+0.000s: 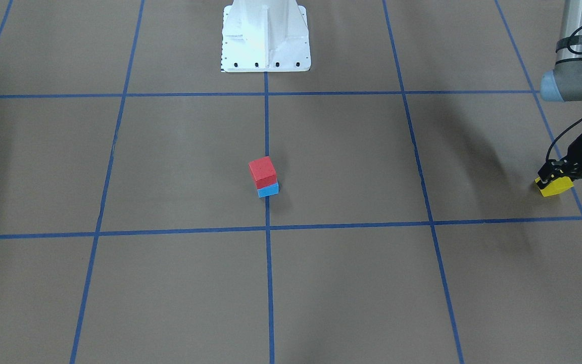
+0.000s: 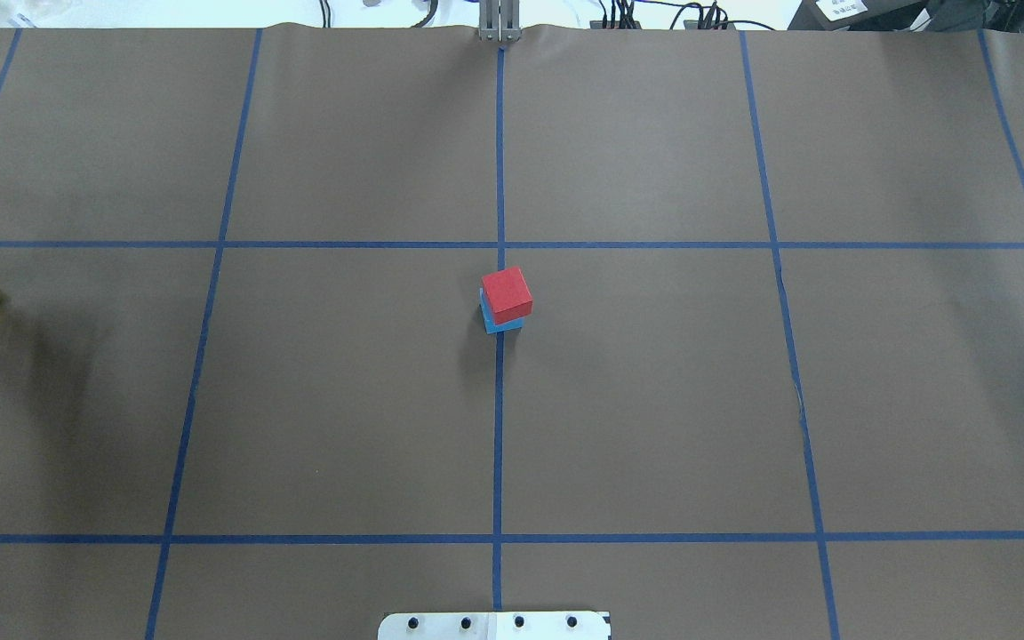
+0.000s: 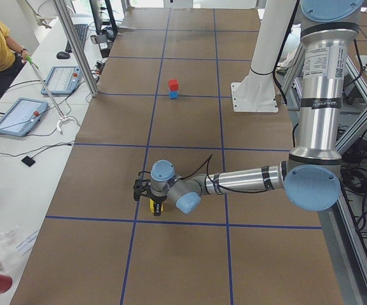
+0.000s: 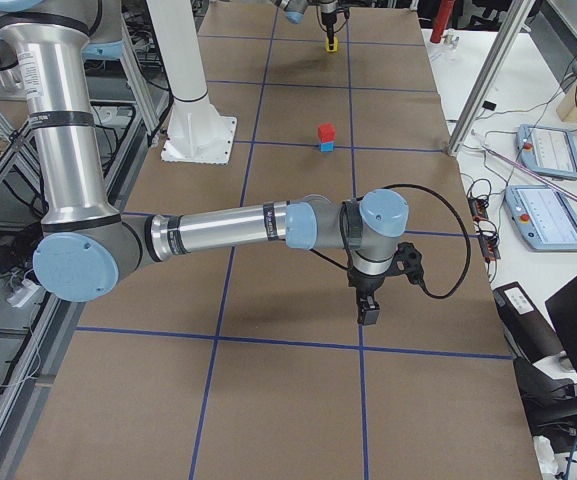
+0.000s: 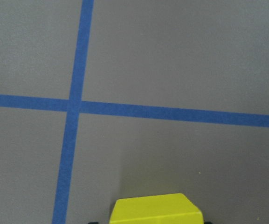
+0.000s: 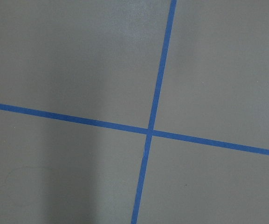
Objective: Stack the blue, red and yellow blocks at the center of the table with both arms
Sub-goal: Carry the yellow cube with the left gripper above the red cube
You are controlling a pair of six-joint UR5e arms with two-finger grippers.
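My left fingers are closing around the yellow block far out at my left end of the surface. That is well apart from the centre, where the red block is sitting slightly askew on the blue block. I judge it best to be lifting straight up, carrying high, squaring to the red top, then lowering gently. My right fingers are hanging away from the stack. Whether they are spread or pressed together, I cannot tell.
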